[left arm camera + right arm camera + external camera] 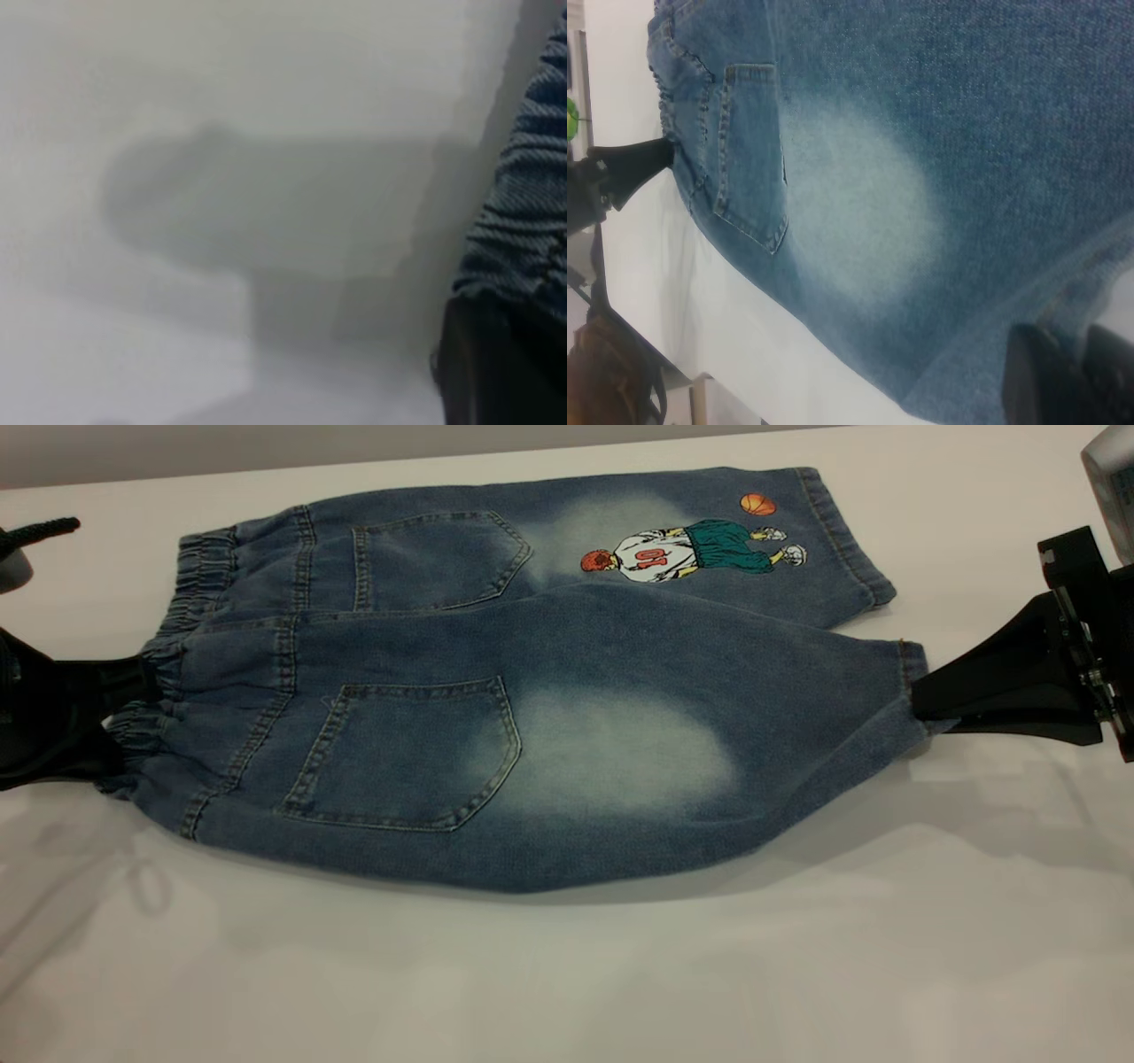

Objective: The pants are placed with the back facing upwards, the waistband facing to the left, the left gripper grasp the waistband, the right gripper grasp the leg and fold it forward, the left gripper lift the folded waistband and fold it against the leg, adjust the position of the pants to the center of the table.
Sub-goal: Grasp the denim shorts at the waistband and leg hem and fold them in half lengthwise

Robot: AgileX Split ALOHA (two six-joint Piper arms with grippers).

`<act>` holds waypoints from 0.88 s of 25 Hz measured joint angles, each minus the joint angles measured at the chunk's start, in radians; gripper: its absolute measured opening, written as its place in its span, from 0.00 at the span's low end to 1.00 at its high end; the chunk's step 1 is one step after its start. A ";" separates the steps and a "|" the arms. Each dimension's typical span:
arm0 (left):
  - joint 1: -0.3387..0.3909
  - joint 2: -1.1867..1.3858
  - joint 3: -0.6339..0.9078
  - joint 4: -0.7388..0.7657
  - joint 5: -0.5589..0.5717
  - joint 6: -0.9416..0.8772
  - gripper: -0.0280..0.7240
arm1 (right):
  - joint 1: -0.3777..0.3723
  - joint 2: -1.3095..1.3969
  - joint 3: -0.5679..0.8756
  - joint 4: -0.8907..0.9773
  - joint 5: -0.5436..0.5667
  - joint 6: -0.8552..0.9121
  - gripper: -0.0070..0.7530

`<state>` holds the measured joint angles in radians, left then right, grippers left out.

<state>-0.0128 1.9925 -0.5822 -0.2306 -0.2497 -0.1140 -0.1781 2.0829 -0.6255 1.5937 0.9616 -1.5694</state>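
The pants [532, 691] are lying back-side up across the far half of the smooth, white desk [567, 974], their soft, faded blue denim spreading wide with the waist at the left and the hems at the right. The waistband [173, 655], a gathered, ruched elastic band, is bunching into tight ridges along the left end. The left claw [133, 682], black and tapered, is reaching in from the left edge and pinching the near end of that band, its fingers clenched on the puckered cloth. The near leg [620, 762], plain denim with a large pale oval patch, is stretching to the right and narrowing toward its stitched hem, where the right claw [921, 695], a black wedge-shaped pair of fingers, is gripping the hem tight. The cloth between the two claws is pulling fairly taut, and its near edge is curving in a long shallow bow above a soft shadow on the desk. A square back pocket [407, 753] with pale double stitching is sitting left of the faded oval. The far leg is lying flat, showing an embroidered basketball player [691, 553] in white and green beside a small orange ball [757, 505].
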 joint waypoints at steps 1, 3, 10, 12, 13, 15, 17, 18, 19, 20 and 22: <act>0.000 -0.003 0.000 0.005 0.004 0.000 0.10 | 0.000 0.000 0.000 0.000 0.000 0.000 0.03; 0.000 -0.012 0.000 0.026 0.018 -0.003 0.10 | 0.000 0.000 0.000 0.000 0.000 0.000 0.03; 0.000 -0.126 0.000 0.025 0.105 -0.001 0.10 | 0.000 0.000 0.000 0.000 0.011 0.000 0.03; 0.000 -0.165 0.000 0.025 0.127 0.000 0.10 | 0.000 0.000 0.000 0.002 0.017 0.000 0.03; 0.000 -0.185 0.000 0.025 0.142 0.003 0.10 | 0.000 0.000 0.000 0.002 0.022 0.000 0.03; 0.000 -0.218 0.000 0.025 0.173 0.003 0.10 | 0.000 -0.002 0.000 0.007 0.047 0.000 0.03; 0.000 -0.246 0.000 0.025 0.201 0.003 0.10 | 0.000 -0.010 0.000 0.033 0.050 0.000 0.03; 0.000 -0.261 0.000 0.025 0.216 0.003 0.10 | 0.000 -0.019 0.000 0.040 0.043 0.000 0.03; 0.000 -0.272 0.000 0.025 0.224 0.003 0.10 | 0.000 -0.030 0.000 0.046 0.042 0.000 0.03; 0.000 -0.284 0.000 0.025 0.234 0.003 0.10 | 0.000 -0.042 -0.001 0.049 0.039 0.000 0.03; 0.000 -0.303 -0.005 0.025 0.259 0.003 0.10 | 0.000 -0.074 -0.008 0.052 0.036 0.000 0.03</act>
<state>-0.0128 1.6895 -0.5873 -0.2052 0.0088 -0.1109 -0.1781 2.0086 -0.6339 1.6456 0.9976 -1.5694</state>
